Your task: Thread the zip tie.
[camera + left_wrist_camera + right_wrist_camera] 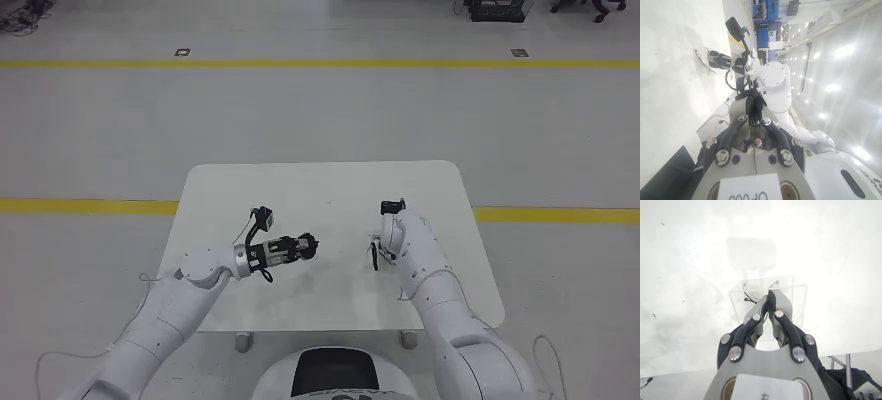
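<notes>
At the right gripper (768,295): pads shut tight together, with a thin dark strand in the seam. Looks to be one zip tie (764,316) pinched there, though not sure. Hangs straight down, fingers low down in a clear box (799,302), with more zip ties (748,299) loose inside. Probably kept in such a box so as not to scatter on the table.

At the left gripper (753,96): pads also together, and cannot tell whether empty or not. Points sideways across the table toward the right one, apart from it. Seems held ready there to receive the free end for the threading.

Underneath both, a white table (330,185) with rounded corners, plain and matte. Around it, a pale floor (320,120) with yellow lines (320,63). Farther away in the hall, blue racks (766,11) and rows of ceiling lamps (831,87).
</notes>
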